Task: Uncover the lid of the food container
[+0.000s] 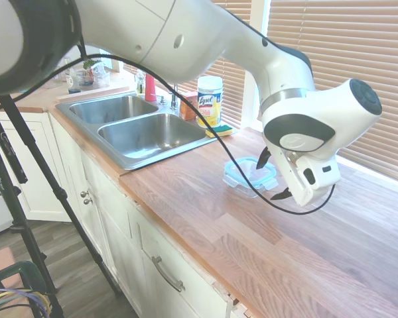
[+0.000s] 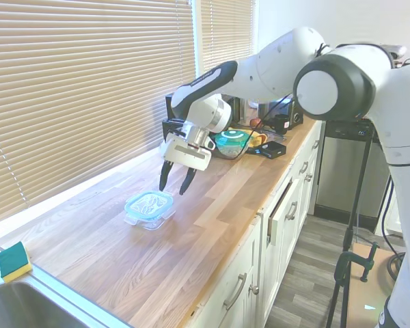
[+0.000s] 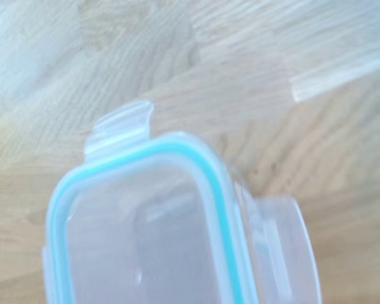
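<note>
End effector (image 2: 177, 186) hangs spread above the lid (image 2: 149, 202); it looks light, slick plastic on fragile glass—I'd grab the clip tab (image 3: 121, 121) at its two o'clock edge.

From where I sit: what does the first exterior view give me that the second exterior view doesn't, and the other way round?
Only the first exterior view shows the double sink whole, the Lysol canister behind it and the tap area.

Only the second shows the counter's far end, with a teal bowl and dark items, and the open gap between the fingers.

Both show the gripper open, hovering just above and beside the lid, which sits on the container, plus the sponge.
</note>
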Tool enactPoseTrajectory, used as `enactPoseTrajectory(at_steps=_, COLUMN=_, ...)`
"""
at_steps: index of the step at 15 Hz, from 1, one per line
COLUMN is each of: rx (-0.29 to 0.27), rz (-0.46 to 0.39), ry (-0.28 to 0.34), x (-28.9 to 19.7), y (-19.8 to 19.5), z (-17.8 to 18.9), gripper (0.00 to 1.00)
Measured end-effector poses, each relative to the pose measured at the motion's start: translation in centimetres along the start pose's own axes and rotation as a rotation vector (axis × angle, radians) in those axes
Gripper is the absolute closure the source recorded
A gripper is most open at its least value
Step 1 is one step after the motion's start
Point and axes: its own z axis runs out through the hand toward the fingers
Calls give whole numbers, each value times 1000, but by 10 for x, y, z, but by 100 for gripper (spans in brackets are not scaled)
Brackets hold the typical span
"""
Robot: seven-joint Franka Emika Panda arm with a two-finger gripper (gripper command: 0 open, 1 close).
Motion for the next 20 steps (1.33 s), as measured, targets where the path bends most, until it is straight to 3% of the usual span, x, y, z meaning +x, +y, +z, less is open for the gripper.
enactPoseTrajectory(at_steps=11, rx=67, rz=-25, ry=-39, x=24, y=-28, z=23, gripper=0)
enactPoseTrajectory(at_steps=12, rx=73, rz=-26, ry=-45, x=25, y=-30, z=21, gripper=100)
enactPoseTrajectory(at_steps=20, rx=115, rz=33, ry=-134, x=48, y=-11, z=17, gripper=100)
